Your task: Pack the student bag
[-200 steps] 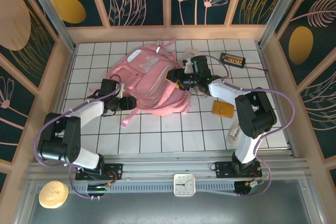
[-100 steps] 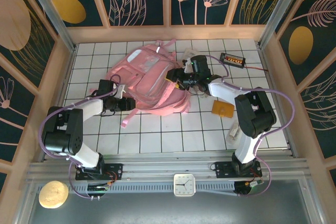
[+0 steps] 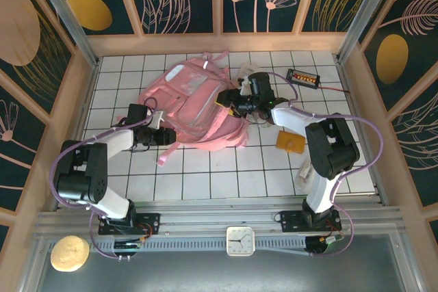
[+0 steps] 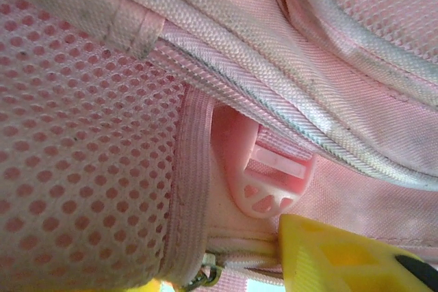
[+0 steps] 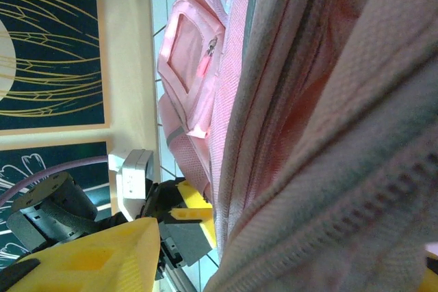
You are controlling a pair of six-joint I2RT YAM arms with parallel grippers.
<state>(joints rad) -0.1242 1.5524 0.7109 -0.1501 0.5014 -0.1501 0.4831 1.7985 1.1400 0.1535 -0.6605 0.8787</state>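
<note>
From above, the large soft pink fabric backpack, the student bag (image 3: 191,100), lies flat on the white gridded worktop (image 3: 226,176) toward its far side. The two arms reach it from opposite flanks, apparently to spread an opening for packing. The left end effector (image 3: 166,135) is at the bag's near-left edge, and the right end effector (image 3: 231,104) is at its right edge. A flat orange block (image 3: 289,143) and a small black device with orange digits (image 3: 303,77) lie to the right of the bag. Bare tiles on the bag's near side leave open room there. In the left wrist view, one yellow finger (image 4: 335,258) presses against the bag just below a pink plastic strap buckle (image 4: 270,186), beside pink mesh (image 4: 75,148). I cannot tell whether these jaws have clamped anything. In the right wrist view, a thick zippered fold of the bag (image 5: 321,169) runs between the yellow fingers (image 5: 96,258), so this end effector looks to be gripping the bag's edge.
</note>
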